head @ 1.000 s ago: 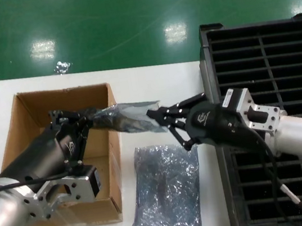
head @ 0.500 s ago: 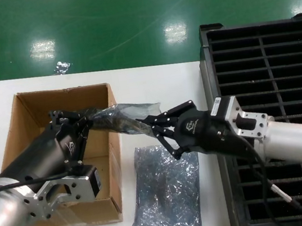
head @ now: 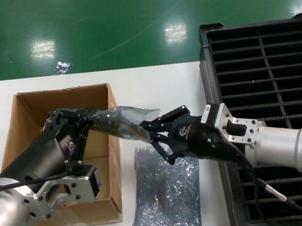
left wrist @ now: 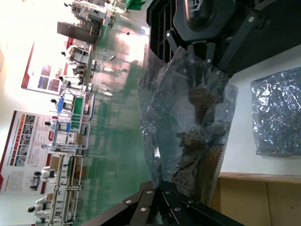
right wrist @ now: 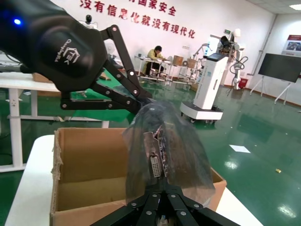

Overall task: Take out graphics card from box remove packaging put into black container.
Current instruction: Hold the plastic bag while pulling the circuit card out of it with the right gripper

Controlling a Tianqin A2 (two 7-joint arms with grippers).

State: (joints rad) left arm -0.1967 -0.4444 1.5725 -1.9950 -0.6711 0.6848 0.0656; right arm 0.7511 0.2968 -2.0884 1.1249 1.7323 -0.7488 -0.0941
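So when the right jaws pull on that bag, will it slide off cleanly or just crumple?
Probably crumple first: the packaging looks thin and creased, sagging between the left gripper and the right gripper. The graphics card inside looks rigid, so it should keep its shape. The shiny film may slip in the jaws.

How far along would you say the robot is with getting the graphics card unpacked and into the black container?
Done: the graphics card, in its packaging, is out of the box. One empty bag lies on the table. In hand: the left pincer grips one end of the packaging, and the right pincer closes on the other end. Left: pulling the card free and slotting it into the black container.
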